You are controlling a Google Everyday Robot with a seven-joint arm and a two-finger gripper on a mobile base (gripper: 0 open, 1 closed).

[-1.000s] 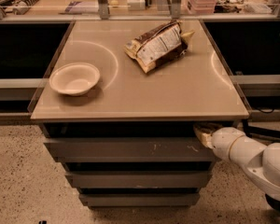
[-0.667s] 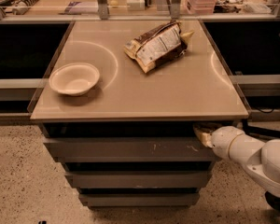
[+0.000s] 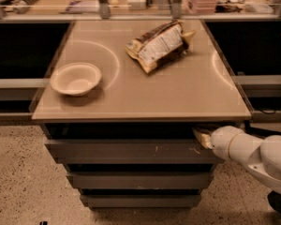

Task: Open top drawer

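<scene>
The top drawer (image 3: 131, 151) is the widest grey flat front just under the tabletop, with pale scratch marks right of centre. It stands out past the two narrower grey fronts below it. My gripper (image 3: 202, 137) reaches in from the right on a white arm (image 3: 253, 156). Its tip sits at the drawer's upper right corner, in the dark gap under the tabletop edge.
A beige tabletop (image 3: 178, 93) overhangs the drawers. On it are a pale bowl (image 3: 76, 78) at the left and a crumpled chip bag (image 3: 160, 43) at the back. Two narrower drawer fronts (image 3: 140, 179) lie below. Speckled floor (image 3: 18, 172) lies left.
</scene>
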